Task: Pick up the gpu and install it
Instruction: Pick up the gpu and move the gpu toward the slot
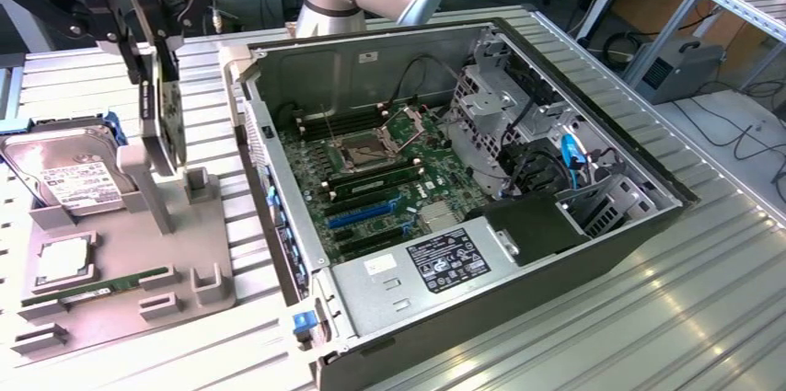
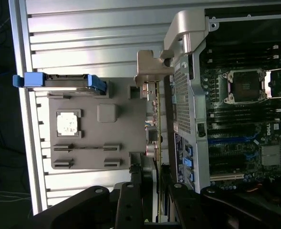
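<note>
The jaws of the gripper (image 1: 160,46) stand narrow, pinched on the upper edge of the gpu (image 1: 166,124). The card hangs upright and edge-on over the grey tray (image 1: 184,235) on the table (image 1: 687,317), just beside the open computer case (image 1: 553,253). Whether its lower edge has cleared the tray's posts (image 1: 197,190) I cannot tell. In the wrist view the gripper (image 2: 152,191) straddles the thin board (image 2: 158,119), and the silver bracket (image 2: 149,67) juts out at the far end, close to the case's perforated side wall (image 2: 185,95). That closeness looks like the main hazard: on a sideways carry, the bracket or the board's corner could catch the wall's rim and twist the card in so slim a hold. A tilt would likely leave the edge connector skewed over the blue slot (image 1: 363,212), and pressing down then could jam it or stress the motherboard. If the card has not left the posts, dragging it could disturb the tray with the hard drive (image 1: 74,179) and the memory stick (image 1: 105,285).
</note>
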You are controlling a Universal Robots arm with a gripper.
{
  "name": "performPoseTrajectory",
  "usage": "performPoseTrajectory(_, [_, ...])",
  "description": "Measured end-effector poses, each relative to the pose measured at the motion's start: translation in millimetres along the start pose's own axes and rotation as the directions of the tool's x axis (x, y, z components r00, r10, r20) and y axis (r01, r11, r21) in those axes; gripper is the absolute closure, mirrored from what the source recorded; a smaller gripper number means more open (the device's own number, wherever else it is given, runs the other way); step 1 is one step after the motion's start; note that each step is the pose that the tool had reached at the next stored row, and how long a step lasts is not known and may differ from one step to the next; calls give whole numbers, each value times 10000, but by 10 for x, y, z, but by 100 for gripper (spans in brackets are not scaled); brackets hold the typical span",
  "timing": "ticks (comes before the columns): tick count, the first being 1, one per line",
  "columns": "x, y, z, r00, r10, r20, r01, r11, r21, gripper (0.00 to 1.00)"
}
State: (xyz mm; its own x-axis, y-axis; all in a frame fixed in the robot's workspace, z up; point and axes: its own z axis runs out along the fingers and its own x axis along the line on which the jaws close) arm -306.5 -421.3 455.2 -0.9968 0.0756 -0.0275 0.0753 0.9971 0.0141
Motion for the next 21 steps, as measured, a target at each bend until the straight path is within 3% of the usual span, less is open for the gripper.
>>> performPoseTrajectory(21, [-82,-38,59,10000,-1,2,1,10000,28,73])
